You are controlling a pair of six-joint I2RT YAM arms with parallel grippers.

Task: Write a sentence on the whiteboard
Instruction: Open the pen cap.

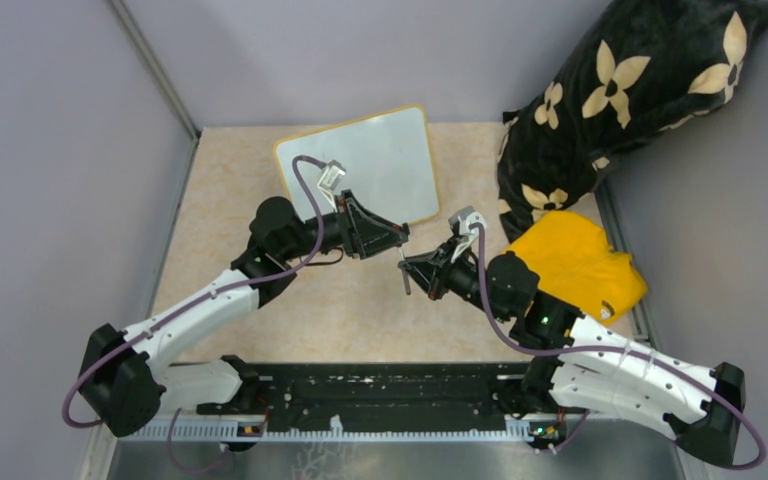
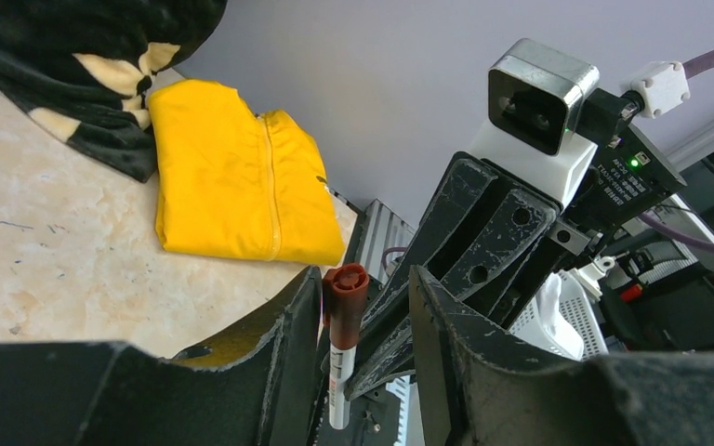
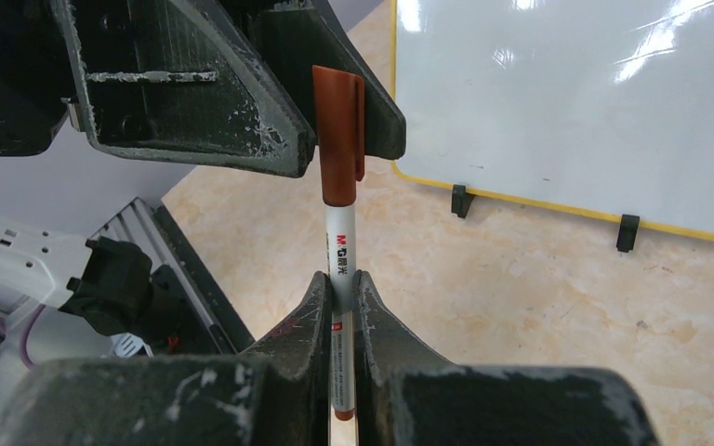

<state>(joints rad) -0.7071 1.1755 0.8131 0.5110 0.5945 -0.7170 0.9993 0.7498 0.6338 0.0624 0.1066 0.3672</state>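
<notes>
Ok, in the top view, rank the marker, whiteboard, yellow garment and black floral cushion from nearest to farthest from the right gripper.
1. The marker, clamped in the right gripper itself.
2. The whiteboard, behind it and slightly to its left.
3. The yellow garment, off to its right at the table edge.
4. The black floral cushion, in the far right corner.

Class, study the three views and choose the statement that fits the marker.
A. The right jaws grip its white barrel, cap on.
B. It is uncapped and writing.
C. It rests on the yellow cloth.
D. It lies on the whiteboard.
A: the right gripper pinches the white barrel of the marker, whose brown cap is on, up between the jaws of the left gripper.
</notes>
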